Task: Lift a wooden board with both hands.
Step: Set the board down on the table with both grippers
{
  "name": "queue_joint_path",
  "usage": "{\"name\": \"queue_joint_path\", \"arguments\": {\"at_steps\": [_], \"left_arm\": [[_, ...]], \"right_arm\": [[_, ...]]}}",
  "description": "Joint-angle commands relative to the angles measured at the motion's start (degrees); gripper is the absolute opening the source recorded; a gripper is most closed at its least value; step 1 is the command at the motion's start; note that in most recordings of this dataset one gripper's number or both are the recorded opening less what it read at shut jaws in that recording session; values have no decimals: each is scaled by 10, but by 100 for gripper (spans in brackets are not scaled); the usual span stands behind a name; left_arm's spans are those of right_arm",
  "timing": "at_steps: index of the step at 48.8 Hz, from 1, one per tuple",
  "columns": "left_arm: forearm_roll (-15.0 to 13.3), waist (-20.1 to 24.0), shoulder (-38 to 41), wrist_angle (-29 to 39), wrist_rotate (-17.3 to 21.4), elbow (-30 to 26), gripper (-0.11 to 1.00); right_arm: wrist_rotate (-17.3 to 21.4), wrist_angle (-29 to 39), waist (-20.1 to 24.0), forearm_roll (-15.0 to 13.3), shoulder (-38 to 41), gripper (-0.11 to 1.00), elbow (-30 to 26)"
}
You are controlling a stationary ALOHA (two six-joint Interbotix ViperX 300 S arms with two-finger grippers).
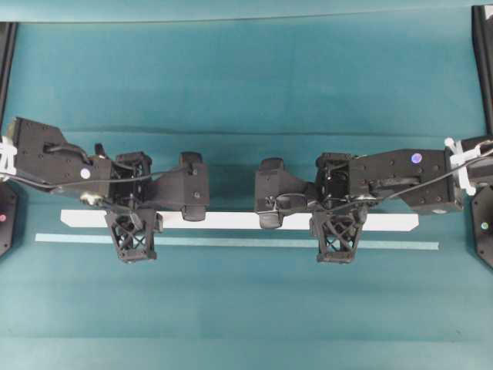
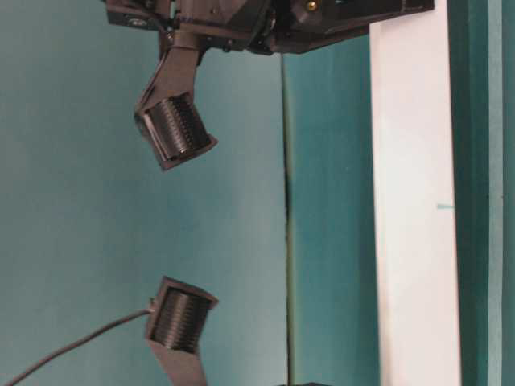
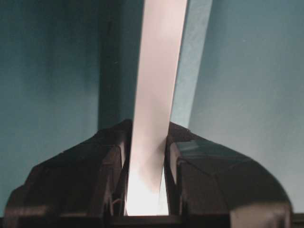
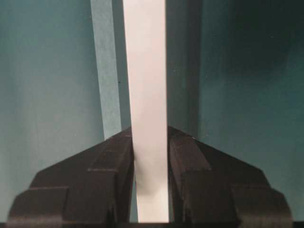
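The wooden board (image 1: 231,220) is a long white plank running left to right across the teal cloth. My left gripper (image 1: 135,220) is shut on the wooden board near its left end, and my right gripper (image 1: 337,221) is shut on it near its right end. In the left wrist view the board (image 3: 159,71) runs straight out from between the jaws of the left gripper (image 3: 148,137), both fingers against its edges. The right wrist view shows the same: the board (image 4: 145,71) pinched in the right gripper (image 4: 149,137). A dark shadow band lies on the cloth apart from the board.
A thin pale teal tape line (image 1: 231,241) lies on the cloth parallel to the board, just in front of it. Black arm bases stand at the left edge (image 1: 4,216) and right edge (image 1: 484,223). The table-level view shows the board (image 2: 414,201) running up and down the picture.
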Motion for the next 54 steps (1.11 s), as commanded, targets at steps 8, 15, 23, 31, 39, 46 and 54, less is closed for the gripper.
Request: {"name": "queue_joint_path", "arguments": {"at_steps": [8, 15, 23, 31, 39, 46, 54], "left_arm": [[1, -11, 6, -21, -12, 3, 17], [1, -6, 8, -23, -6, 4, 17], [0, -3, 12, -24, -5, 4, 17], [1, -3, 17, -35, -4, 4, 17], [1, -3, 19, -46, -4, 4, 17], [1, -3, 22, -46, -4, 4, 17], [0, -3, 23, -52, -4, 7, 17]], "right_arm": [[-4, -15, 4, 3, 5, 21, 8], [-4, -16, 4, 3, 8, 21, 11], [-4, -20, 7, 10, 8, 21, 13], [-3, -30, 13, 13, 11, 21, 18], [-3, -35, 18, 18, 13, 21, 20], [-2, -47, 18, 19, 15, 21, 22], [-3, -55, 18, 19, 21, 21, 25]]}}
